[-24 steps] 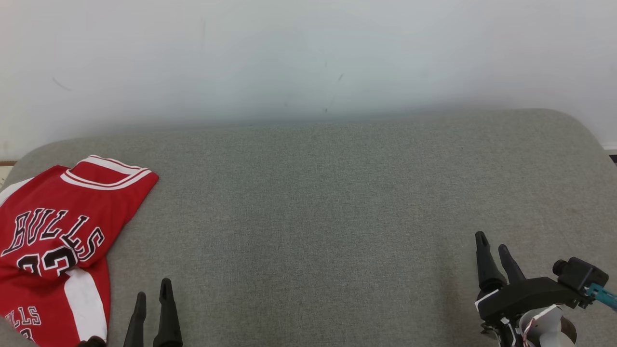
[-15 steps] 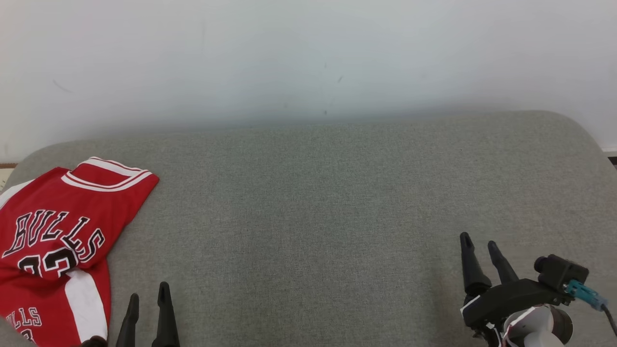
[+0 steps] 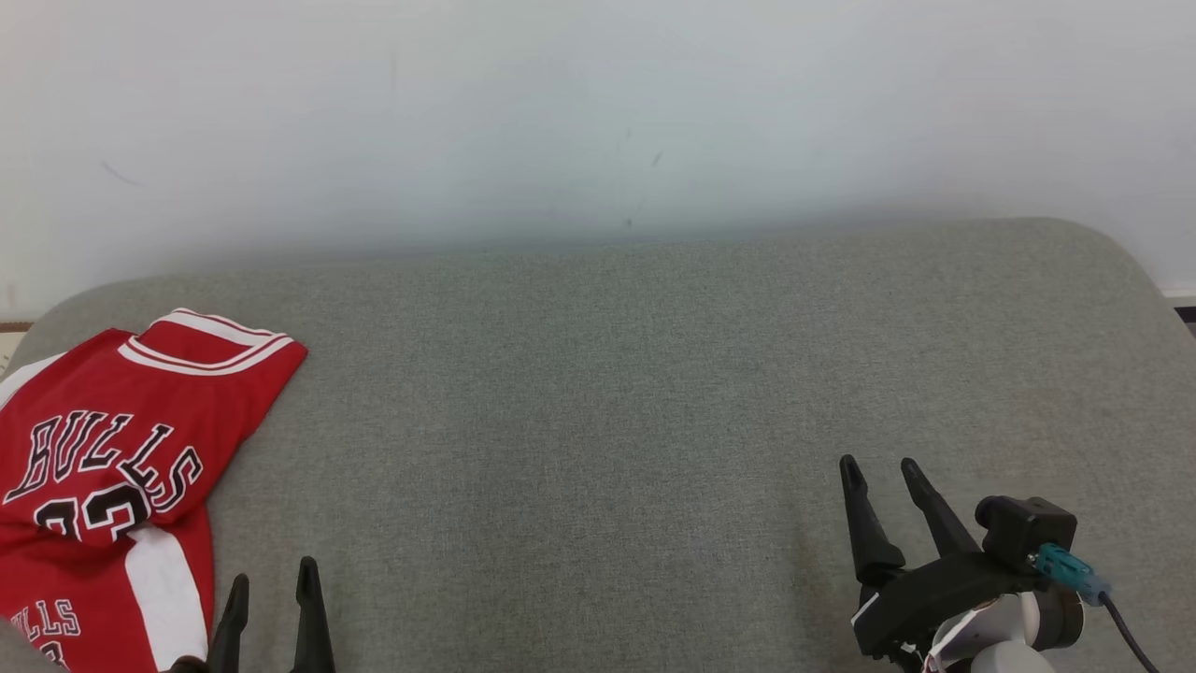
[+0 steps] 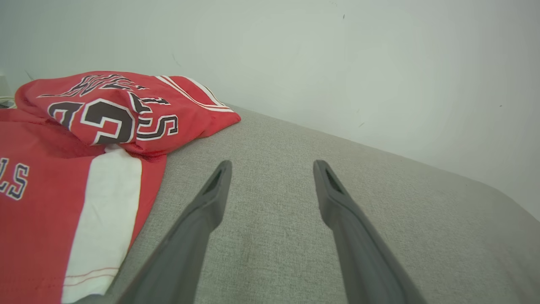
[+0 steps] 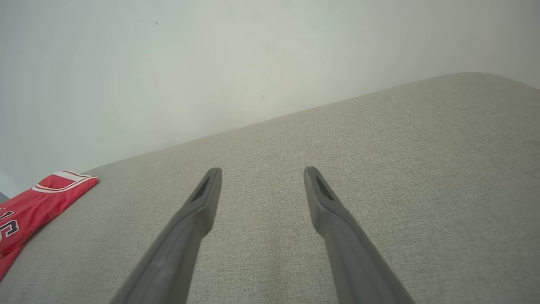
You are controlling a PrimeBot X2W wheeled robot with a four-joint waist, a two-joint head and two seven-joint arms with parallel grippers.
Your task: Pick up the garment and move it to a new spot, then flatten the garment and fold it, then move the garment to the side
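At the cushion's (image 3: 598, 421) left edge, garment (image 3: 103, 458) looks folded and parked; left gripper (image 3: 271, 572) and right gripper (image 3: 878, 464) wide, empty; likely 0 steps left.

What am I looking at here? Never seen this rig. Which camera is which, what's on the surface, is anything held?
This is a wheeled robot with two arms. The wide picture comes from a camera on its head, looking down at a grey padded surface against a white wall. Its left hand shows at the lower left and its right hand at the lower right. The other two pictures come from a camera on each wrist, looking along that hand's two dark fingers. A red jersey lies at the surface's left end, folded over on itself, beside the left hand but not touching it. Both hands are open and hold nothing.
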